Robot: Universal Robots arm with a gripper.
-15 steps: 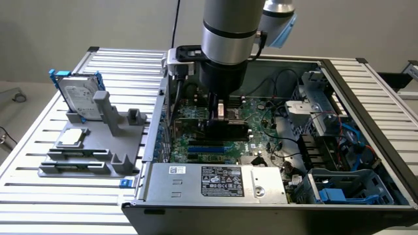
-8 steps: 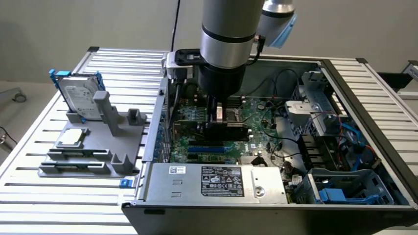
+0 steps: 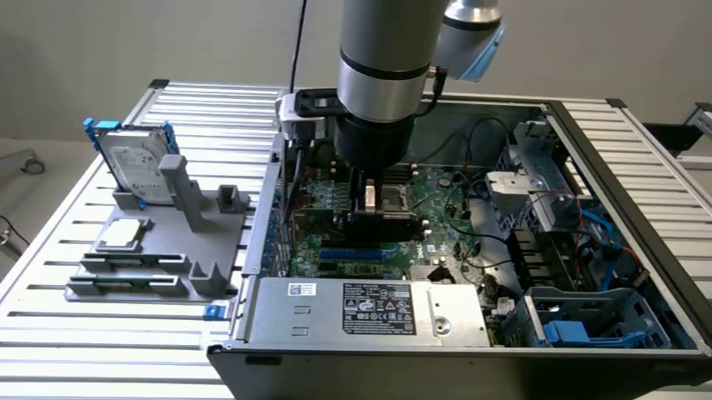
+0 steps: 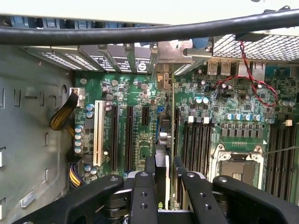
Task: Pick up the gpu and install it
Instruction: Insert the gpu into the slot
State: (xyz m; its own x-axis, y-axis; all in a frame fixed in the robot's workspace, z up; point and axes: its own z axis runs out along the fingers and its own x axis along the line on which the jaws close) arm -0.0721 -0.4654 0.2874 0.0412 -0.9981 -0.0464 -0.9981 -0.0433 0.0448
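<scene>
My gripper [image 3: 376,200] reaches down into the open computer case [image 3: 623,192] from above and is shut on the gpu [image 3: 384,225], a black card held on edge just over the green motherboard [image 3: 445,208]. In the wrist view the gpu [image 4: 163,136] runs edge-on between my two black fingers [image 4: 150,170], its grey end bracket toward the case's rear slot openings. It lines up with the motherboard [image 4: 140,98] beside the long black expansion slots [image 4: 128,137]. Whether the card's edge sits in a slot is hidden by the card itself.
A white slot [image 4: 98,133], memory slots [image 4: 198,140] and the open CPU socket [image 4: 238,168] flank the card. The power supply [image 3: 368,308], drive cage [image 3: 534,192] and cables crowd the case. On the exterior view's left, a grey holder [image 3: 167,250] carries a hard drive [image 3: 139,167] and a CPU chip [image 3: 122,233].
</scene>
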